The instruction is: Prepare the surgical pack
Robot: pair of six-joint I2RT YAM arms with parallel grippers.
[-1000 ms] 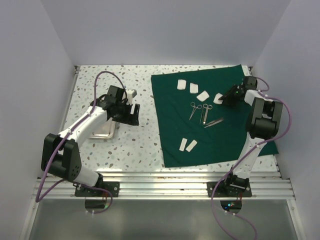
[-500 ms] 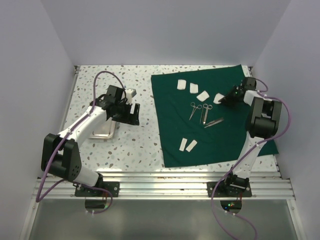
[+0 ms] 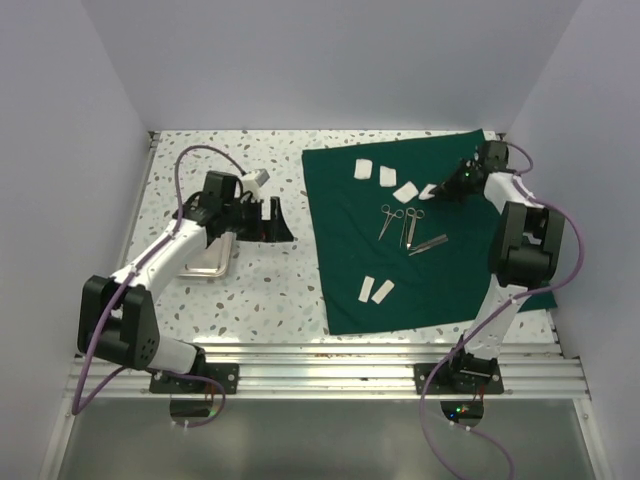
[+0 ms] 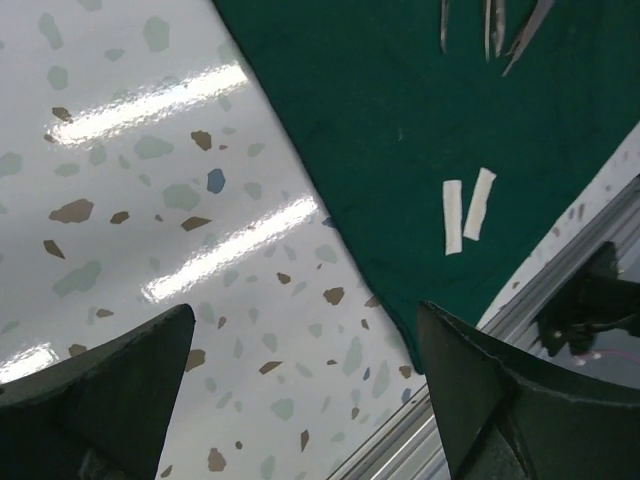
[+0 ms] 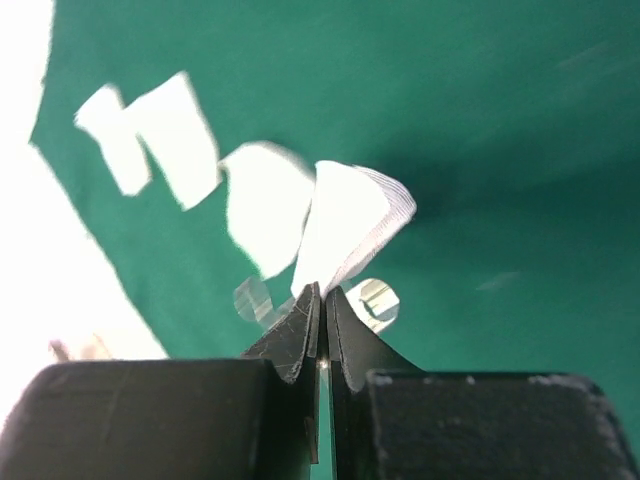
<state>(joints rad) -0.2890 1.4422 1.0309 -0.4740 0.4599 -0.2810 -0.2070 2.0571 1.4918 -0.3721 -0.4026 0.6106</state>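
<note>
The right gripper [image 5: 320, 298] is pinched shut on the lower edge of a white gauze [image 5: 350, 225], which stands up from the fingertips above the green drape [image 5: 480, 150]. It seems to hang clear of the cloth, though blur makes that hard to judge. Three other pieces [image 5: 185, 140] lie to its left. The instruments [image 3: 405, 225] lie mid-drape, and two strips [image 3: 375, 290] lie nearer the arms. The left gripper [image 4: 305, 315] is spread wide and holds nothing. It is over the speckled table [image 4: 120, 200], beside the drape's edge. The tray [image 3: 208, 264] sits partly under the left arm.

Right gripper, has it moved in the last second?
Yes. The right gripper, shut on a gauze piece, has shifted farther back and slightly left, judged against the scissors.
</note>
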